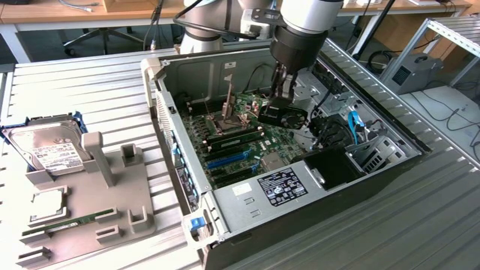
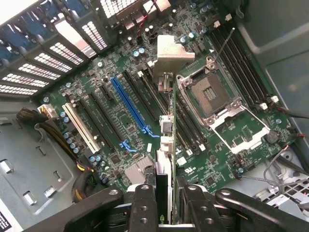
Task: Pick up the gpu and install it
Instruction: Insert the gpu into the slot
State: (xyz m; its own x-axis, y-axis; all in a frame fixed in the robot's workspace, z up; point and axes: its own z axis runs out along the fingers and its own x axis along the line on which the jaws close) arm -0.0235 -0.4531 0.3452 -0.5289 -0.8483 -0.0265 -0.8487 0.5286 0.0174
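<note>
My gripper reaches down into the open PC case and is shut on the gpu, a green card with a black round fan. The card hangs upright above the motherboard, apart from it. In the wrist view the gpu appears edge-on between the black fingers, with its silver bracket at the far end. Under it lie the black expansion slots, between the blue slot and the open CPU socket.
A grey parts holder stands at the exterior view's left, with a hard drive, a RAM stick and a square chip. Cables and a blue lead crowd the case's right side.
</note>
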